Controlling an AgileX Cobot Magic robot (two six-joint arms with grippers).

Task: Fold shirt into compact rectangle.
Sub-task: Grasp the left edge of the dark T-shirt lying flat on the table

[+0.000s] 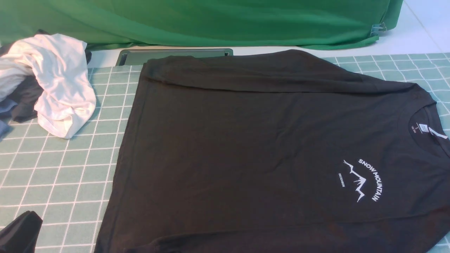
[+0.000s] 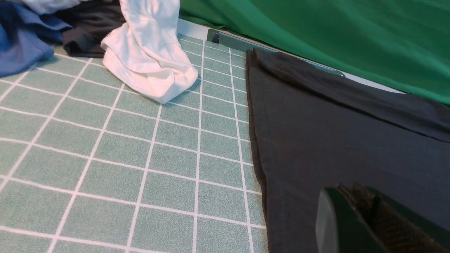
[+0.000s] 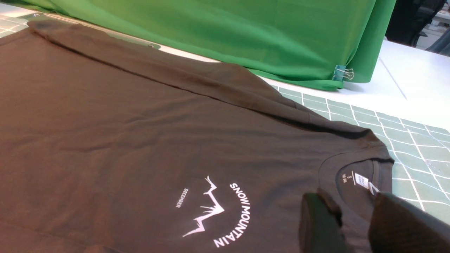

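The black long-sleeved shirt [image 1: 246,140] lies spread flat on the green grid mat [image 1: 52,168], neck to the right. Its white mountain logo [image 1: 362,179] and white neck label [image 1: 423,128] face up. The far sleeve is folded in along the far edge. Only my left gripper shows in the front view. In the left wrist view my left gripper [image 2: 351,189] hovers shut near the shirt's hem edge. In the right wrist view my right gripper [image 3: 351,207] hangs well above the shirt [image 3: 123,123] beside the collar, its jaws apart, with flat fabric showing between them.
A crumpled white garment [image 1: 59,88] lies on dark and blue clothes at the far left. A green cloth backdrop [image 1: 211,21] hangs along the back, with a grey tray [image 1: 175,54] at its foot. My left gripper is at the near left corner.
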